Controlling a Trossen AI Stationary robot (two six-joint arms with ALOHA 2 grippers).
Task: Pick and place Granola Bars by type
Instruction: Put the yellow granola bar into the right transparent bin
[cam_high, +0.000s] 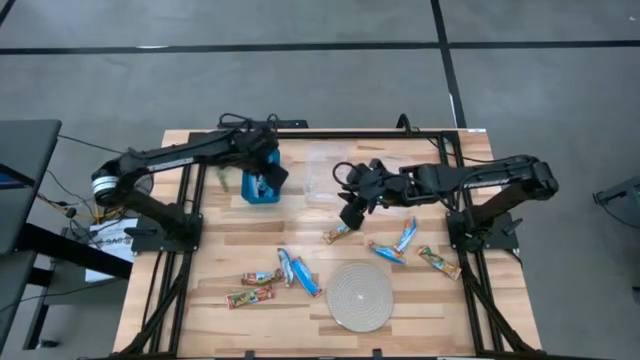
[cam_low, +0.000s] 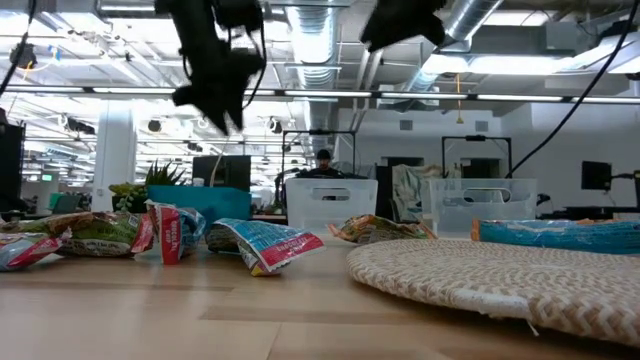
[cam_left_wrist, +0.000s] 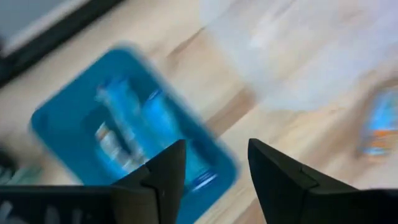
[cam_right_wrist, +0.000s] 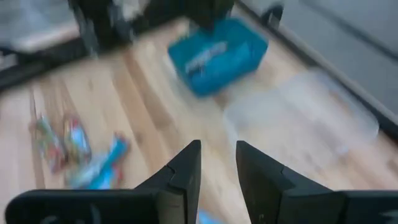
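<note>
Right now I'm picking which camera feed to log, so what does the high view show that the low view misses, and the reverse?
Only the high view shows both arms whole: the left gripper over the blue bin, the right gripper above a tan bar, and every loose bar's position across the table.

Only the low view shows the room behind, with a person seated beyond the clear bins.

Both show the woven disc, the blue bin and loose granola bars on the table.
</note>
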